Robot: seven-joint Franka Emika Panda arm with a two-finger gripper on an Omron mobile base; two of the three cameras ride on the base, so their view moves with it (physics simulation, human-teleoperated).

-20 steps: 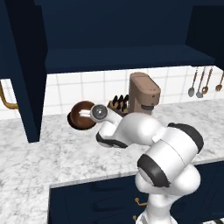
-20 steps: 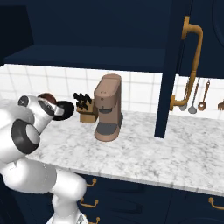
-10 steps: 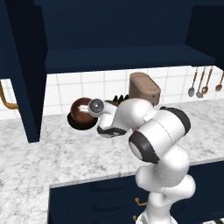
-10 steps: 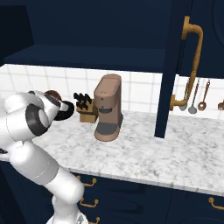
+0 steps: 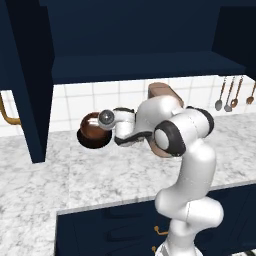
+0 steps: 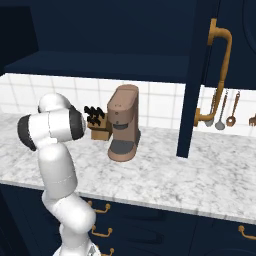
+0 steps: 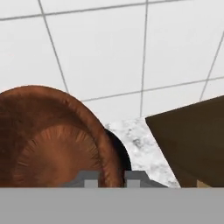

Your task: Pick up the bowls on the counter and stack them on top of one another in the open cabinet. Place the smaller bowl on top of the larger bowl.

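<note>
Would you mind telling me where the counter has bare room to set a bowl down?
The counter is bare in front, between the bowls and its near edge. Another free stretch lies right of the coffee machine. It is crowded at the tiles: brown bowl, black bowl, knife block, coffee machine.

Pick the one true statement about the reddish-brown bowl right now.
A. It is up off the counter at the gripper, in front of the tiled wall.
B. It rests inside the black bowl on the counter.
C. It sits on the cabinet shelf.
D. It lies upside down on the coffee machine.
A: the reddish-brown bowl hangs at the gripper above the counter, below the cabinet shelf; in the hand view the fingertips straddle its rim.
</note>
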